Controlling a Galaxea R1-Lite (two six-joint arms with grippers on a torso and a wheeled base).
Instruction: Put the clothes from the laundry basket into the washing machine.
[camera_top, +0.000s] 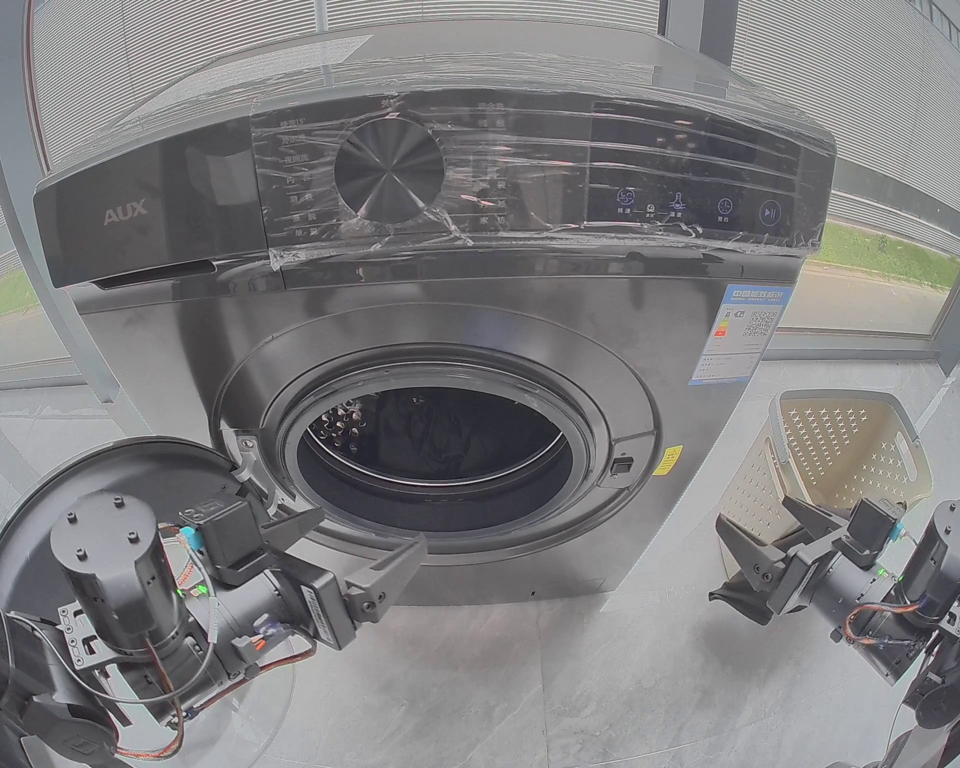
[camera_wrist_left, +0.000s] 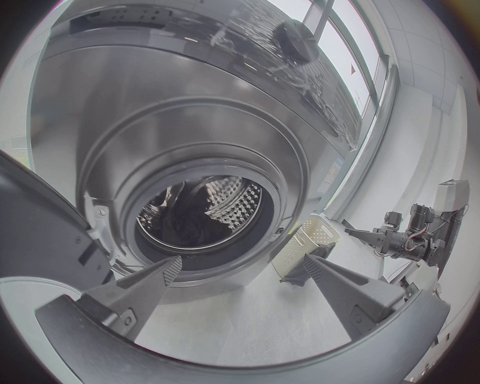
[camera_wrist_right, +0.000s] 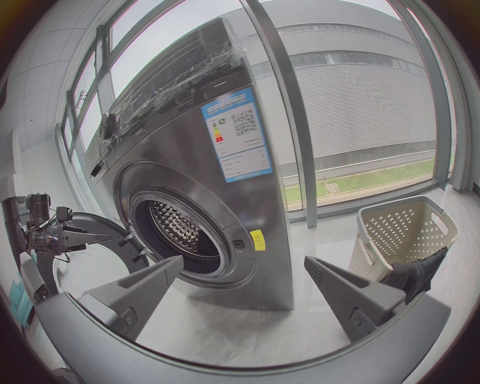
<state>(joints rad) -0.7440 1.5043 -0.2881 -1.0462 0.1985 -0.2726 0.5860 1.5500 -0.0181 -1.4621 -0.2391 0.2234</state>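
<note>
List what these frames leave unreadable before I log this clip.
Laundry basket floor, head view: hidden by its own wall and the right gripper; clothes left inside cannot be told.
Dark clothes in the drum, head view: in shadow, number of pieces unclear.
Washer door, head view: lower part covered by the left arm.

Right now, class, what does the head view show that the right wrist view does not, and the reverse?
Head view alone: dark clothes lying inside the drum. Both: a dark garment draped over the rim of the laundry basket, the washing machine with its door swung open, and the open left tool.
</note>
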